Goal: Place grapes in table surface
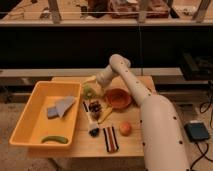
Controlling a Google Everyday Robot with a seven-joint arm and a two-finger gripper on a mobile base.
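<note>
The grapes (95, 106) are a small dark bumpy cluster near the middle of the table surface (135, 145), a light tan wooden top. My white arm comes in from the lower right, bends at the elbow above the table's far edge and reaches down to the left. At its end, my gripper (96, 96) hangs just above the grapes, open as far as I can make out. It is not touching the cluster. The grapes look to be resting on the wood.
A yellow bin (35, 120) on the left holds a grey cloth (60, 107) and a green vegetable (55, 139). A maroon bowl (118, 98) sits right of the gripper. An orange fruit (125, 128), a striped packet (110, 139), a small dark item (93, 131) and a green fruit (89, 91) lie nearby.
</note>
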